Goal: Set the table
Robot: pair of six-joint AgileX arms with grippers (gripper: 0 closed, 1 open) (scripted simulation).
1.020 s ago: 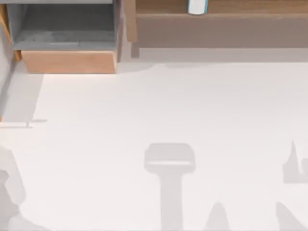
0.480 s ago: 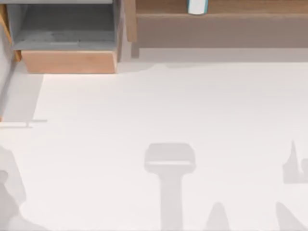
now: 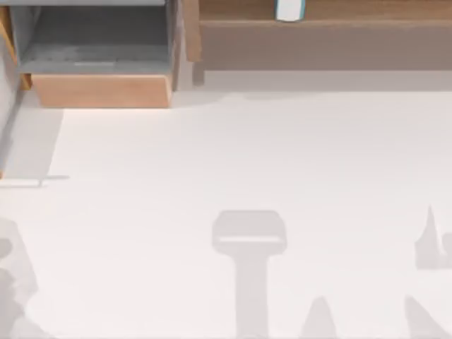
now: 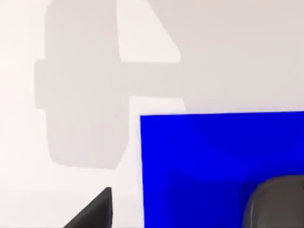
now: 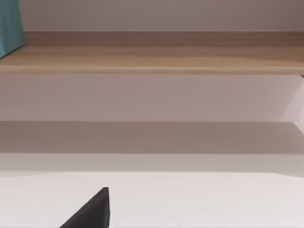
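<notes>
The white table (image 3: 254, 155) spreads over almost the whole top view, and at its far edge stand a light-wood drawer (image 3: 99, 88) with grey inside at the left and a long light-wood shelf (image 3: 325, 14) at the right, with a small white and teal thing (image 3: 289, 10) on the shelf. From the left wrist view I see a bright blue flat sheet (image 4: 209, 161), perhaps a mat, lying on the table with a dark grey rounded thing (image 4: 278, 202) on it. A black fingertip (image 4: 95, 213) shows at the edge of this view and another fingertip (image 5: 92, 211) in the right wrist view, which looks toward the shelf, but I cannot tell if either gripper is apart or together.
</notes>
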